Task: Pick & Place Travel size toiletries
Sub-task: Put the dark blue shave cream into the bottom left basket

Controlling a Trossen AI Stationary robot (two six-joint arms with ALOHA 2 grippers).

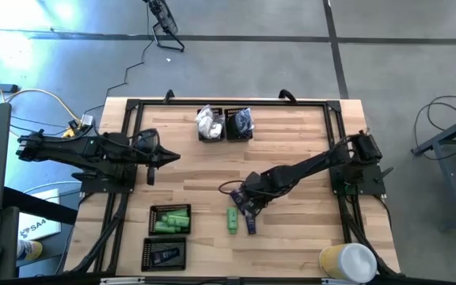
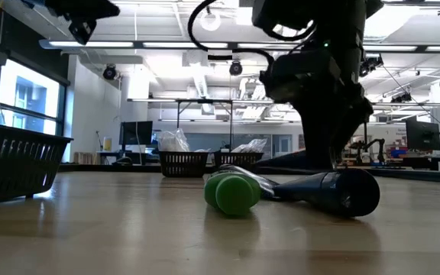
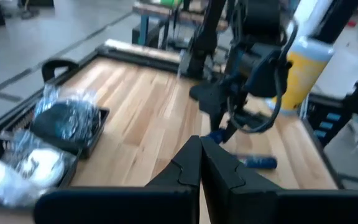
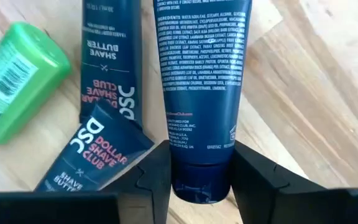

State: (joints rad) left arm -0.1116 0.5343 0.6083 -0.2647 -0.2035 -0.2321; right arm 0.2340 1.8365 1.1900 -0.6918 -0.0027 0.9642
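Three dark navy tubes and one bright green tube (image 4: 17,68) are close together on or just above the wood table. My right gripper (image 4: 202,155) points down over them and is shut on one navy tube (image 4: 201,74). The high view shows this right gripper (image 1: 248,207) mid-table, beside the green tube (image 1: 233,220). The other two navy tubes (image 4: 107,62) lie between the held tube and the green one, overlapping. My left gripper (image 1: 171,157) hangs shut and empty above the table's left part. My right gripper pinches the navy tube at its cap end (image 4: 180,177) between its two fingers (image 4: 157,180). The fingers come from above, pointing down, and lie across the tube. The tube is a little off the table; in the low view another navy tube's cap end sits at table level.
Two black mesh trays stand at the far edge, one with white packets (image 1: 210,124), one with dark bagged pieces (image 1: 239,123). Near the front left, one tray (image 1: 170,219) holds green tubes and another (image 1: 165,253) holds navy ones. A yellow cup (image 1: 347,261) stands at the front right.
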